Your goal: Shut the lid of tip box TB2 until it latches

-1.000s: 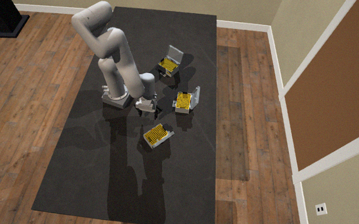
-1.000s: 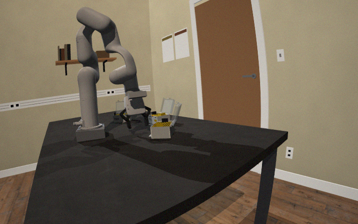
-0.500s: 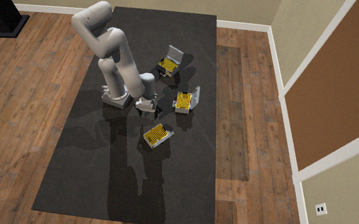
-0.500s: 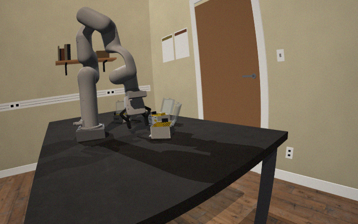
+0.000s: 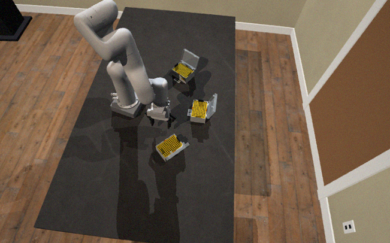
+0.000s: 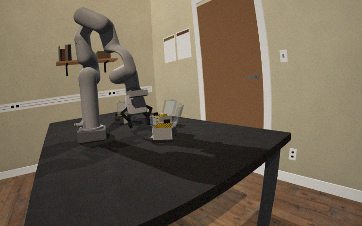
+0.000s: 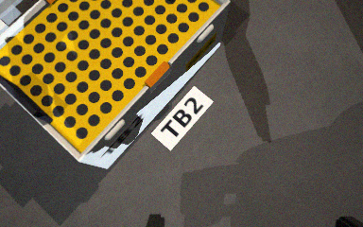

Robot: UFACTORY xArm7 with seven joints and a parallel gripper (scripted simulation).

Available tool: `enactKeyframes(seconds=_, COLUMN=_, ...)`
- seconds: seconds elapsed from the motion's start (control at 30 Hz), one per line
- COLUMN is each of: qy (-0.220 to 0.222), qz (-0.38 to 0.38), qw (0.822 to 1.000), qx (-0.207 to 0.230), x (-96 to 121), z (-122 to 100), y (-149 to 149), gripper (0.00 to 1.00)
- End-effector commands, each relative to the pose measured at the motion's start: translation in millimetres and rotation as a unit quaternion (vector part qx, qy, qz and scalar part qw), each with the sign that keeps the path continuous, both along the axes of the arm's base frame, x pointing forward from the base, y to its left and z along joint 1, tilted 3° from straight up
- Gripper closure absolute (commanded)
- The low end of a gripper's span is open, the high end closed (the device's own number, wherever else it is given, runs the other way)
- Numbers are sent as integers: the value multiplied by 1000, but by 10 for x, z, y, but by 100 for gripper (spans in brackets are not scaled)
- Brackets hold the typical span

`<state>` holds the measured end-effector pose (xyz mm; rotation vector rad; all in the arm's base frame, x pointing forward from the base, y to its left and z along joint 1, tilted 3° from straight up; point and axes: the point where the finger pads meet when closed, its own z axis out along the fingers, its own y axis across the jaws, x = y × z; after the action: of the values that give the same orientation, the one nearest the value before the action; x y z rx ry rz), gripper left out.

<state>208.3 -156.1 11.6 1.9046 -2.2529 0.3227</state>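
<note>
When viewing from above, locate claw (image 5: 161,120) low over table (image 5: 193,198) amid three open boxes; labels unreadable there. From exterior: fingers spread wide, holding nothing, suited to pushing. At wrist: TB2 box (image 7: 95,66) upper left, label (image 7: 182,118) beside front edge, lid not yet shut.

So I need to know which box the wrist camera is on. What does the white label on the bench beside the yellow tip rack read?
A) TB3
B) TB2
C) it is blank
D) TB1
B: in the wrist view the white label lying on the bench beside the box's yellow rack reads TB2.
</note>
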Motion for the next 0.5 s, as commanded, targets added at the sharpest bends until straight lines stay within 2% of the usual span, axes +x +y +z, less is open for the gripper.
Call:
enactKeyframes(seconds=0.0, qy=2, qz=-1, qw=1000, qx=2, x=0, z=161, y=-3, gripper=0)
enactKeyframes(seconds=0.47, qy=2, qz=-1, qw=1000, qx=2, x=-29, z=865, y=7, gripper=0)
